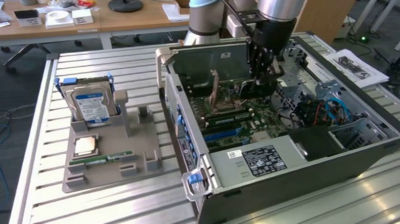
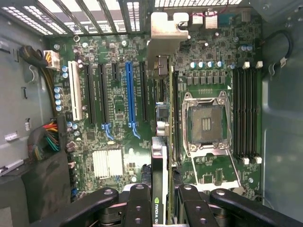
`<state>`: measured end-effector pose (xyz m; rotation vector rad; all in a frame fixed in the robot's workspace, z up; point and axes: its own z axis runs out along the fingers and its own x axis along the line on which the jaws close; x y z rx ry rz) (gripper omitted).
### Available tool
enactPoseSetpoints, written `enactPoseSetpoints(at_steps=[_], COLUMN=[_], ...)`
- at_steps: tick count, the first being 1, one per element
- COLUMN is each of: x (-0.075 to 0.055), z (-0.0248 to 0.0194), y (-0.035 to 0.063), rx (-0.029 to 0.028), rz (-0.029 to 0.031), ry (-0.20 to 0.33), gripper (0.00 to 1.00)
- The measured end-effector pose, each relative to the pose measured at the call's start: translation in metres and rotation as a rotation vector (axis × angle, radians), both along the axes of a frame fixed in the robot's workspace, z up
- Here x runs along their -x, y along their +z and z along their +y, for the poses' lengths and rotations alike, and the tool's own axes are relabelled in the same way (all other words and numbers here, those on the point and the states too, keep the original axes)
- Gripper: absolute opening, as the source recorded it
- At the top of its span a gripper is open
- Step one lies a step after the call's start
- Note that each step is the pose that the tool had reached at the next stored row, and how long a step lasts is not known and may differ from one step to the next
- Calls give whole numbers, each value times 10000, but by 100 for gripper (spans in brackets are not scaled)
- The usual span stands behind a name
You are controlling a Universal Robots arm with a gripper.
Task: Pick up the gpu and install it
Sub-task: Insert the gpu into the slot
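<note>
The gripper [image 1: 263,83] was positioned inside the open computer case [image 1: 363,150], above the motherboard [image 2: 113,118]. Its fingers [image 2: 137,208] were clamped on the gpu [image 2: 160,156], one on each face of the card. The gpu was held edge-on, with its silver bracket [image 2: 165,33] toward the rear grille, between the blue slot [image 2: 129,94] and the CPU socket [image 2: 207,124]. Contact with the board could not be determined. The hard drive [image 1: 92,104] stood in the grey tray [image 1: 101,179] beside the case

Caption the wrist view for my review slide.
Gripper holds the gpu edge-on above the motherboard inside the computer case, between the blue slot and the processor socket.
</note>
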<state>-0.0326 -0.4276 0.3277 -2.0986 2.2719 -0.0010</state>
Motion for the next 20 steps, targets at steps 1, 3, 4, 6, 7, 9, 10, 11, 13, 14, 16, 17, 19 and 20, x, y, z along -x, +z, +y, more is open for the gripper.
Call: enactPoseSetpoints(at_steps=[1,3,4,6,7,9,10,11,13,14,16,17,19,20], x=[2,2,3,3,3,3,3,3,3,3,3,3,3,3], z=[0,-11,-19,-37,-46,-65,-75,-82,-87,-87,-87,-87,-87,-87], y=[0,0,-1,0,-1,-1,-1,-1,-1,-1,-1,-1,-1,-1], rx=[0,1,-1,1,0,-1,0,-1,-1,0,0,0,0,0], rz=[0,1,1,0,0,1,0,0,1,0,1,1,1,1], ry=[0,2,1,0,0,0,0,0,-1,-2,0,0,0,0], gripper=[27,27,27,27,27,27,27,27,27,27,27,27,27,27])
